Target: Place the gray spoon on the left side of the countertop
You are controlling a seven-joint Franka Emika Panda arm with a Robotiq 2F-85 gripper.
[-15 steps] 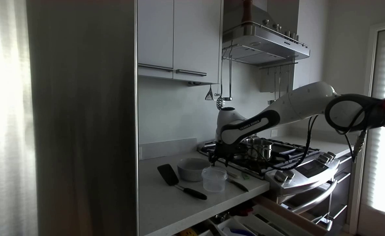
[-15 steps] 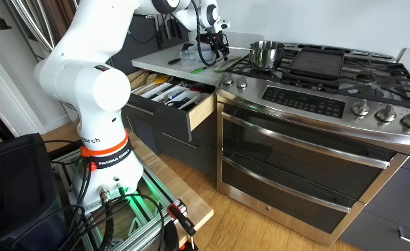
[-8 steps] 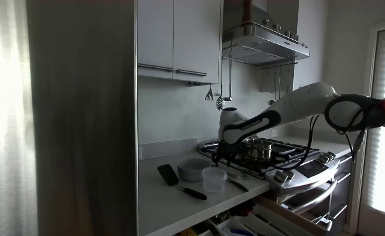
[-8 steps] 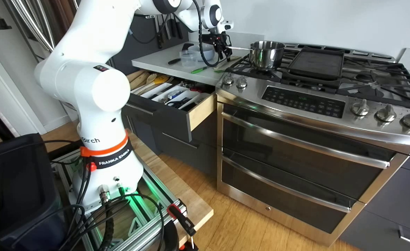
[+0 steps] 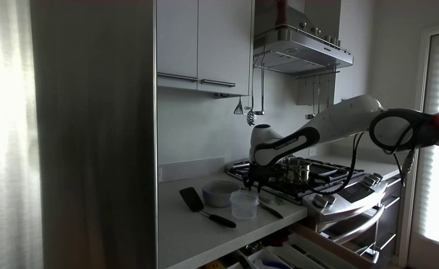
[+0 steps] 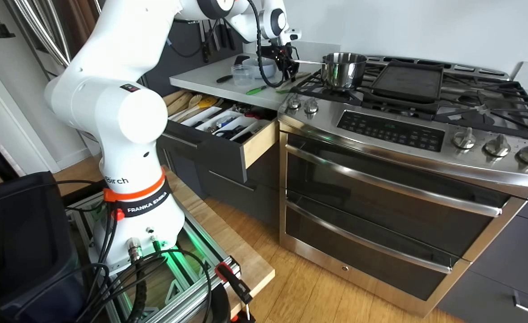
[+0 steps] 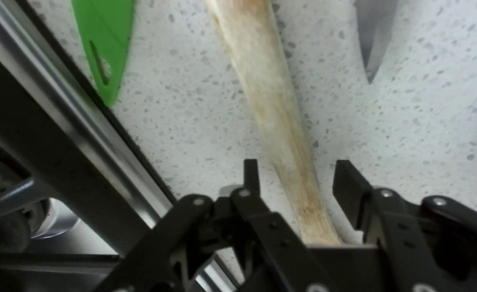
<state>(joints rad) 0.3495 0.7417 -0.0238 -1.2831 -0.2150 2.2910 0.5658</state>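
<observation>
A kitchen is showing: a pot (image 6: 343,74) is sitting on a stove (image 6: 389,130), a range hood (image 5: 311,48) is hanging above, utensils (image 5: 251,118) are dangling, a divided drawer (image 6: 262,142) is standing open.

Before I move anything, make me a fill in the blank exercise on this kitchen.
In an exterior view, the shiny steel pot stands ____ of the flat black griddle.
The two-fingered black claw is ____, not shut.
In the wrist view, the flat slotted piece is coloured ____.
On the pale speckled countertop, the long-handled spatula's head is coloured ____.

Missing words: left; open; green; black.
</observation>
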